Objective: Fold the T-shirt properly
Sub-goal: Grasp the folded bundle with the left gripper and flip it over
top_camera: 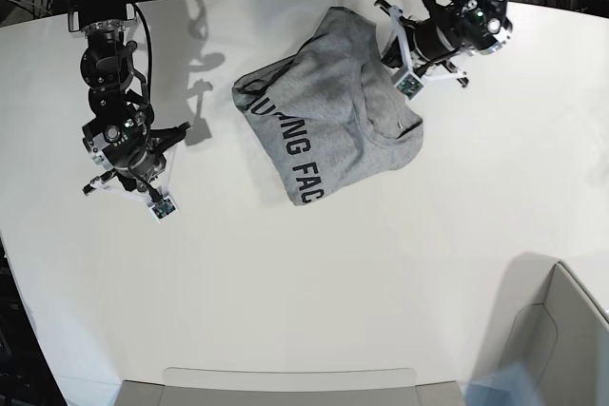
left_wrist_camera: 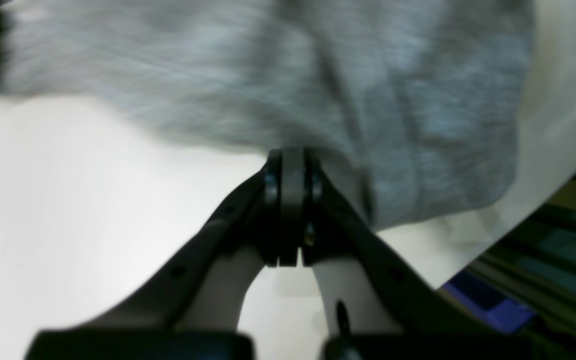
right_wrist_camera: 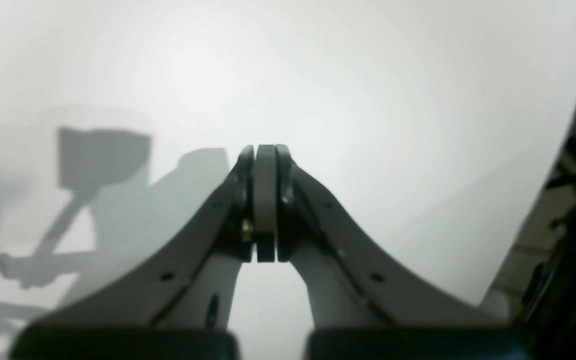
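Right gripper point(top_camera: 157, 204), middle left of the base view, is closed on nothing and hangs over bare white table point(top_camera: 314, 301), well apart from the garment; its wrist view shows only table and shadows. T-shirt point(top_camera: 324, 121) lies upper centre of the base view, crumpled and partly doubled over, black lettering showing on its left part, collar toward the right. Left gripper point(top_camera: 407, 83), upper right, is closed at the shirt's right edge; the blurred left wrist view puts the jaw tips over the grey cloth point(left_wrist_camera: 288, 80), but whether any fabric is pinched, cannot tell.

Risks: if only a thin edge is caught, it could slip free mid-pull; a one-sided pull may drag the whole bundle and skew the fold.

Grey bin point(top_camera: 561, 330), lower right corner: only its rim and wall show, contents can't be made out. Tray edge point(top_camera: 285, 382) along the bottom: nothing seen in it.
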Available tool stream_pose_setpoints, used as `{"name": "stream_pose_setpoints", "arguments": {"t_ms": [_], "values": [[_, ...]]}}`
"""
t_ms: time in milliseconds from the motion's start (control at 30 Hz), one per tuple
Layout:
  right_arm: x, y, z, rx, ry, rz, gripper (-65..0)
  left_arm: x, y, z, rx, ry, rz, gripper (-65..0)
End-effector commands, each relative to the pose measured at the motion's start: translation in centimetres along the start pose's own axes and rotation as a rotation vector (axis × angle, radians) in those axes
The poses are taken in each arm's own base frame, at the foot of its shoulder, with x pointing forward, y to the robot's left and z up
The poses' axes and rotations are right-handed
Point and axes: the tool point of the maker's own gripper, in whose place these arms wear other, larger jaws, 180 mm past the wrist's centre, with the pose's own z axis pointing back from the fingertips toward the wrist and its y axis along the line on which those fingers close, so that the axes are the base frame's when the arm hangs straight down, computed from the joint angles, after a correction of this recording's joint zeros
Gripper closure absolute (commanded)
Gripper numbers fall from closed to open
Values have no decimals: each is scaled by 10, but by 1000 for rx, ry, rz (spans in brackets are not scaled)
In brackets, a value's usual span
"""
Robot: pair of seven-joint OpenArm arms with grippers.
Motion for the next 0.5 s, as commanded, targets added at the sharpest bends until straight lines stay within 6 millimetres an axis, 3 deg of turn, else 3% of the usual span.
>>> {"name": "stream_pose_setpoints", "arguments": {"t_ms": [0, 67, 133, 333, 467], "values": [[11, -7, 6, -19, -37, 13, 0, 13, 9, 12, 37, -53, -9, 0], [17, -9, 6, -22, -46, 18, 0, 26, 10, 22, 64, -102, -2, 0], [19, -11, 6, -26, -50, 17, 0, 38, -3, 21, 39, -140, 5, 0], [27, 1, 7, -8, -63, 61, 0, 77, -70, -6, -156, -204, -57, 0], [27, 1, 6, -9, -61, 62, 0, 72, -88, -25, -227, -166, -69, 0]]}}
